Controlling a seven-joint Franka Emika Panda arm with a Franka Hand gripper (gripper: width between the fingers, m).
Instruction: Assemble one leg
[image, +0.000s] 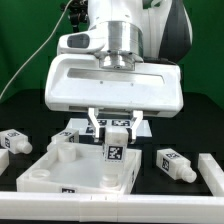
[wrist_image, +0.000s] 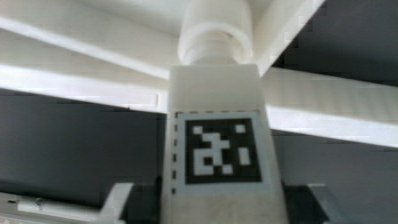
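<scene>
Leg (image: 116, 150) white, upright, black-and-white tag on face, narrower round stub end (wrist_image: 217, 45) | gripper (image: 115, 130) clenched on it

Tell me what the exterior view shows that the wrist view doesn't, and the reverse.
Only the exterior view: three loose white tagged block-like legs, two at the exterior view's left, one at its right, plus the white robot arm. Only the wrist view: the held leg's narrower round stub end up close. Both: the small white plastic leg with its black-and-white tag, clamped in the gripper.
</scene>
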